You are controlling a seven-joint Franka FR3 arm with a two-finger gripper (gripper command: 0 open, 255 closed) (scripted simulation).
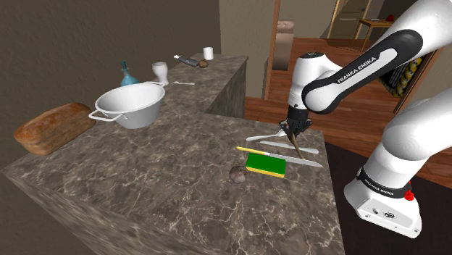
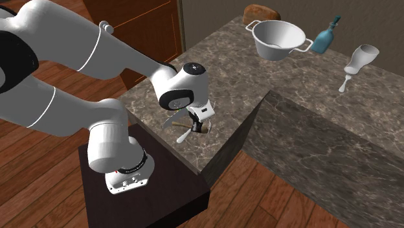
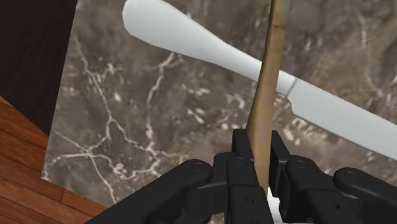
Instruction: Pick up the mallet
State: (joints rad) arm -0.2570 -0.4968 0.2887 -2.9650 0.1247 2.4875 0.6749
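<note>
My black gripper (image 1: 295, 132) hangs over the near counter section's far right corner, shut on the mallet's thin wooden handle (image 3: 268, 83). In the wrist view the fingers (image 3: 242, 150) clasp the handle from both sides, and it runs away from the gripper (image 3: 261, 162) across a white knife (image 3: 210, 46) lying on the marble. From the shoulder view the handle (image 1: 298, 148) slants down from the gripper toward the countertop. In the second exterior view the gripper (image 2: 198, 124) sits low by the counter edge.
A yellow-green sponge (image 1: 266, 164), a yellow-handled knife (image 1: 279, 156) and a small brown lump (image 1: 237, 174) lie close by. A white colander (image 1: 130, 107), bread loaf (image 1: 52, 127), blue bottle (image 1: 127, 73) and goblet (image 1: 159, 70) stand farther back. The counter edge (image 3: 54, 127) drops to wood floor.
</note>
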